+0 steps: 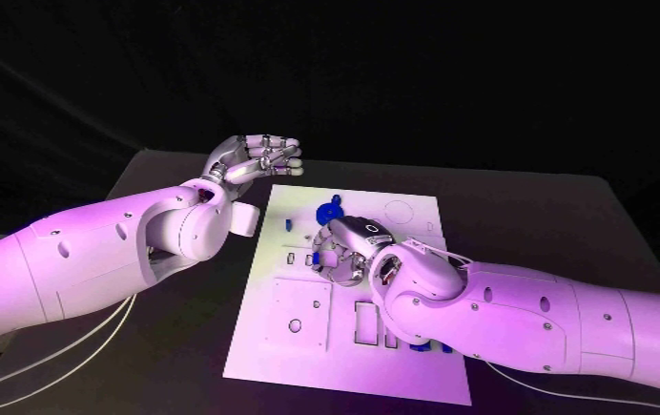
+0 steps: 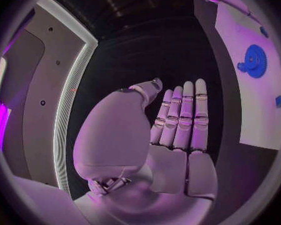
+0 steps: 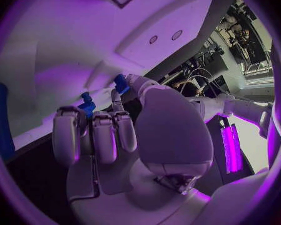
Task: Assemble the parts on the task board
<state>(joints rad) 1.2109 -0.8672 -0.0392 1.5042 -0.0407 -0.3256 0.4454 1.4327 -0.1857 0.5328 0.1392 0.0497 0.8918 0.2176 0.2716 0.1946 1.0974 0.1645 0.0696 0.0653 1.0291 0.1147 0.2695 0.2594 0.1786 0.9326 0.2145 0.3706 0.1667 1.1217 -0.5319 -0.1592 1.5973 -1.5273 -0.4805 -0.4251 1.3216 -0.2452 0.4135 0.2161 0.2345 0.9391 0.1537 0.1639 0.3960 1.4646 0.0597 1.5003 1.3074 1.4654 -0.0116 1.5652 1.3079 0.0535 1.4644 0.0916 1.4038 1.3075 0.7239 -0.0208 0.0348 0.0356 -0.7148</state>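
Judging progress as early: my right hand pinches a small blue part over the board, gear seated; left hand released, off-board.

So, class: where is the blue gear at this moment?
In the head view the blue gear sits on the far half of the white task board, just beyond the right hand. The left wrist view shows it too.

Black table w/ dark backdrop behind it.
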